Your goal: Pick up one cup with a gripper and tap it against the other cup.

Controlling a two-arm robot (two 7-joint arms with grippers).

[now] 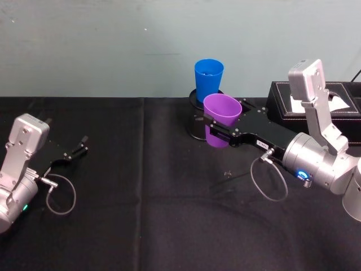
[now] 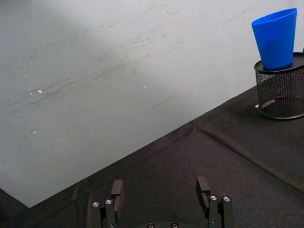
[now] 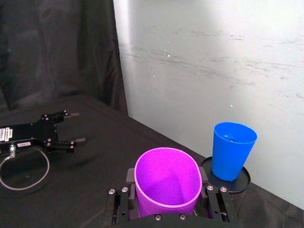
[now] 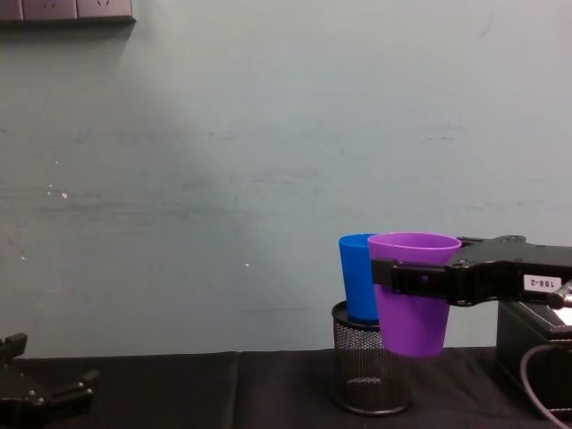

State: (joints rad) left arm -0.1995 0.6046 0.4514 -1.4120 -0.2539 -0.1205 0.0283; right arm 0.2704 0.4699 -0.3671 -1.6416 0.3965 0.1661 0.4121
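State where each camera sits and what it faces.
Head: high, looking down on the table; left gripper and right gripper show.
Chest: low, facing the wall; right gripper holds the purple cup.
Left wrist: behind the open left gripper, facing the blue cup.
Right wrist: behind the right gripper and purple cup.
Wrist views share the blue cup.

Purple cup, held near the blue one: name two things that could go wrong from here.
1. The blue cup perches on the mesh pen holder; a firm tap could topple it.
2. The right hand grips the purple cup by smooth sides, low enough that it may strike the holder instead.
The left hand sits idle, far left.
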